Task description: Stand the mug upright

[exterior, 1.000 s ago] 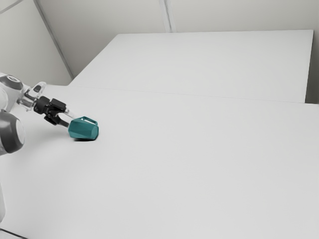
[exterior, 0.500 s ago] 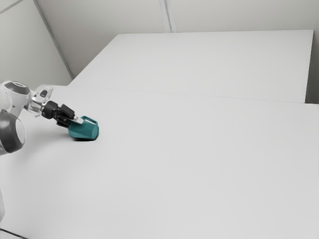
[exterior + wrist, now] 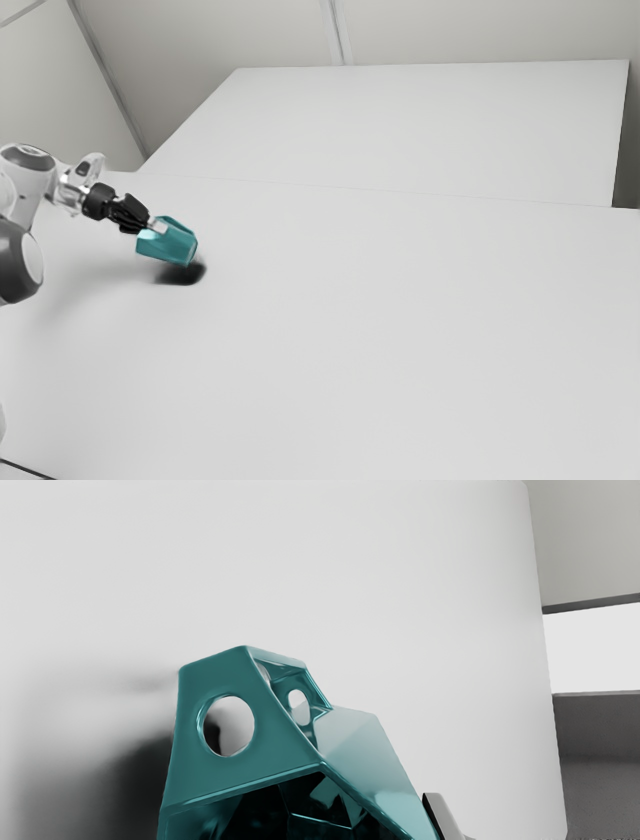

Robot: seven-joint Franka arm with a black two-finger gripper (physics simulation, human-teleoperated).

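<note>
In the exterior view my gripper [image 3: 156, 227] is closed on the teal mug [image 3: 170, 243] at its mouth end. The mug hangs tilted above the table, its far end lower and toward the exterior view's right, a dark shadow beneath it. From the wrist view, the mug [image 3: 362, 740] turns its dark opening toward my hand, and its handle with round holes stands out from one side. One finger [image 3: 441, 816] of my gripper lies along the mug's outer wall; the other finger is hidden.
The white table [image 3: 380, 330] spreads around the mug. Beyond it in the exterior view is another white surface [image 3: 420, 130], with pale walls behind. The table's dark edge shows at the exterior view's lower left.
My gripper first reached the mug and closed on it, then rose with it. The mug has left the table and tipped, its far end now lower; its shadow has separated from it.
</note>
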